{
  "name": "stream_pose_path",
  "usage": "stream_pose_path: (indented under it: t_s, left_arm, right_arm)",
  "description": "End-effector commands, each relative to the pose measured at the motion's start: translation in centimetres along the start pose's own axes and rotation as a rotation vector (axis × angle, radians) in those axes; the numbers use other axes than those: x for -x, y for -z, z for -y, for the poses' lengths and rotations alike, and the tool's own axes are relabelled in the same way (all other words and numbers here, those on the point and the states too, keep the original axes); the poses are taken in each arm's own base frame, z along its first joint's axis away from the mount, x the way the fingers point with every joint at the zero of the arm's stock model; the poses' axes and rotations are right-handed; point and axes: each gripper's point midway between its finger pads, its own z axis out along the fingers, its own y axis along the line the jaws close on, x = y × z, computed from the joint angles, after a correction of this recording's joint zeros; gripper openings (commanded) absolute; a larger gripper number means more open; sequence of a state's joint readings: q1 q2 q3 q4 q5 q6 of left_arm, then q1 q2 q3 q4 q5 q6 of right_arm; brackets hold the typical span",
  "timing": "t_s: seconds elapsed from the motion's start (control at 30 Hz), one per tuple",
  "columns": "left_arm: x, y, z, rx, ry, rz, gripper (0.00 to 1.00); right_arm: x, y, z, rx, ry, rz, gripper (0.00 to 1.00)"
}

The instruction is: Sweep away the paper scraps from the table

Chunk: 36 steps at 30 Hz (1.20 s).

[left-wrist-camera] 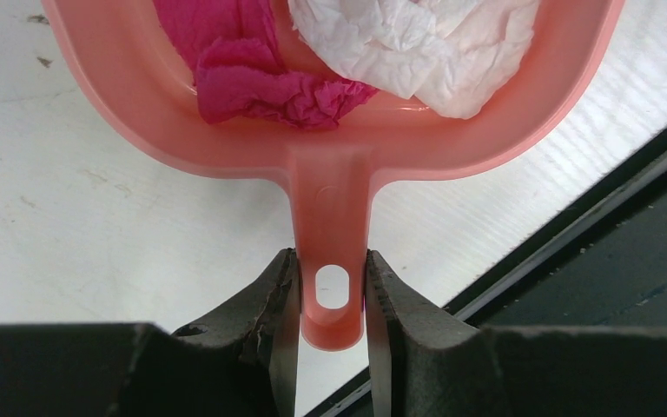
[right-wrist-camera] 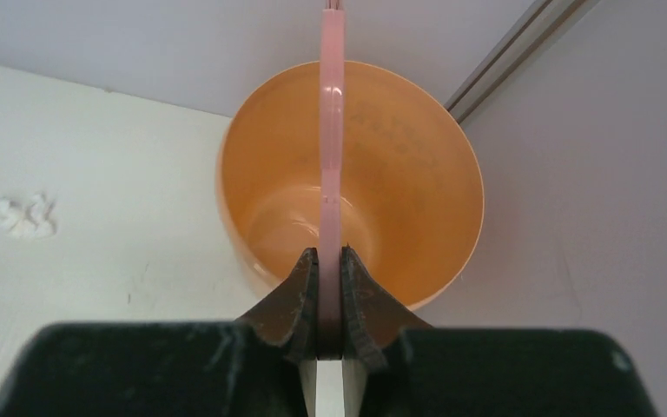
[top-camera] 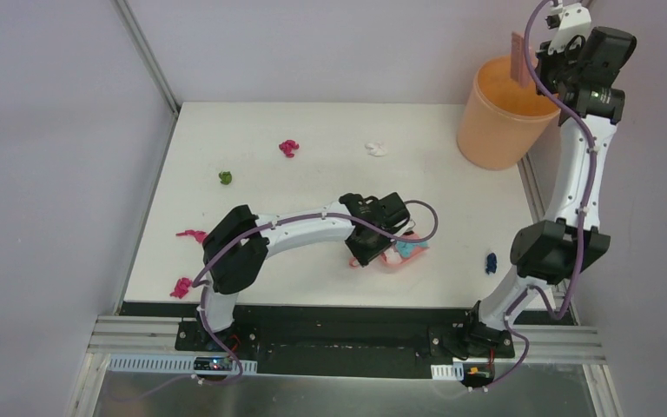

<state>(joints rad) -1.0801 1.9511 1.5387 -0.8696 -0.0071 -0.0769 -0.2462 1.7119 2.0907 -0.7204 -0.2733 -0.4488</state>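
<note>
Paper scraps: at least 2 sit inside the dustpan, others dot the table around it. My left gripper pinches the dustpan handle; my right gripper pinches the brush over the bucket. I should keep the dustpan level.

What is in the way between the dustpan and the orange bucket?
Nothing on the table blocks the dustpan. But the right fingers hold the pink brush right over the mouth of the bucket.
</note>
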Motion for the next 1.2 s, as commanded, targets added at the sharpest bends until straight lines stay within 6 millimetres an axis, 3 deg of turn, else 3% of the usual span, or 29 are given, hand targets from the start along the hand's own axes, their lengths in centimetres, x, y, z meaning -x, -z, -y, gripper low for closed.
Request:
stream_pose_path:
  t_s: [0.0, 0.27, 0.4, 0.67, 0.9, 1.17]
  left_arm:
    - [1.1, 2.3, 2.2, -0.052, -0.009, 0.086, 0.0]
    - [0.9, 2.0, 3.2, -0.071, -0.013, 0.075, 0.0]
    - [1.0, 2.1, 3.6, -0.075, -0.023, 0.063, 0.0]
    - [0.3, 1.3, 3.7, -0.065, -0.037, 0.028, 0.0]
    - [0.3, 1.0, 3.8, -0.069, -0.034, 0.043, 0.0]
    - [0.2, 0.8, 3.8, -0.064, -0.034, 0.038, 0.0]
  right_arm:
    - [1.6, -3.0, 2.8, -0.052, -0.08, 0.072, 0.0]
    - [-3.3, -5.1, 1.6, -0.006, -0.205, -0.022, 0.0]
    - [-5.5, -5.0, 1.8, 0.013, -0.218, -0.084, 0.0]
    - [-9.2, -3.3, -0.9, 0.204, -0.17, -0.261, 0.0]
    - [-10.2, -1.3, -3.2, 0.331, -0.174, -0.349, 0.0]
    - [-9.9, 1.9, -6.5, 0.481, -0.201, -0.397, 0.0]
